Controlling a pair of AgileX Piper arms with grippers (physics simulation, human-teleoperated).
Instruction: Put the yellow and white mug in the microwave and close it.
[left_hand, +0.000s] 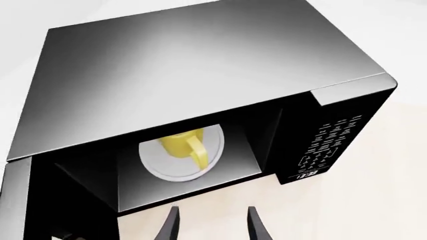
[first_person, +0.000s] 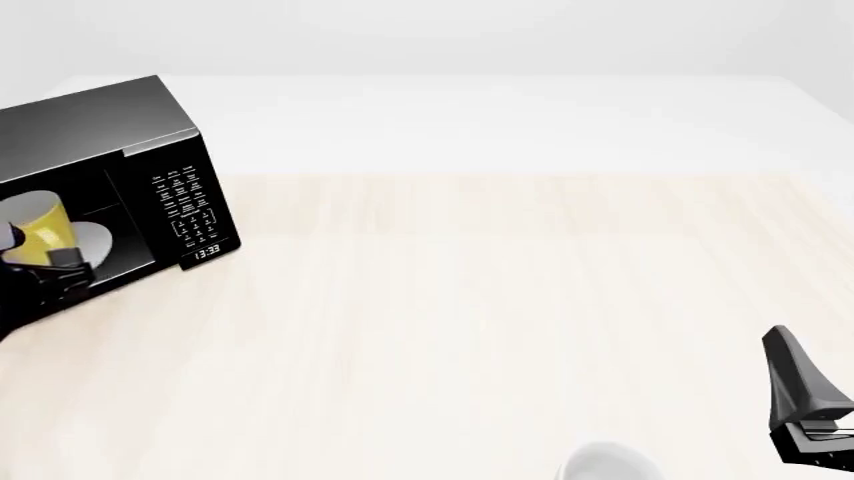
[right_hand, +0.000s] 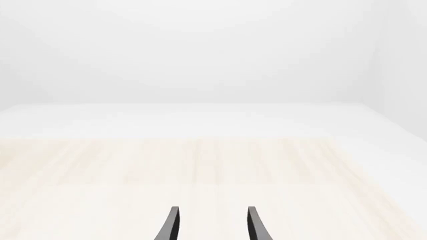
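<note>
The black microwave (left_hand: 200, 70) stands at the table's far left with its door (left_hand: 13, 200) swung open; it also shows in the front view (first_person: 94, 125). The yellow and white mug (left_hand: 181, 143) stands on the white turntable plate (left_hand: 160, 167) inside the cavity, with its handle towards the opening. It shows in the front view too (first_person: 40, 225). My left gripper (left_hand: 213, 225) is open and empty just outside the cavity, apart from the mug. In the front view it (first_person: 54, 268) is a dark shape in front of the opening. My right gripper (first_person: 785, 350) is open and empty at the near right, and it (right_hand: 212, 225) hovers over bare table.
The keypad panel with its clock display (first_person: 194, 215) faces the table's middle. An all-white rounded object (first_person: 607, 465) sits at the near edge, left of my right gripper. The light wooden table (first_person: 507, 300) stretches between the two arms.
</note>
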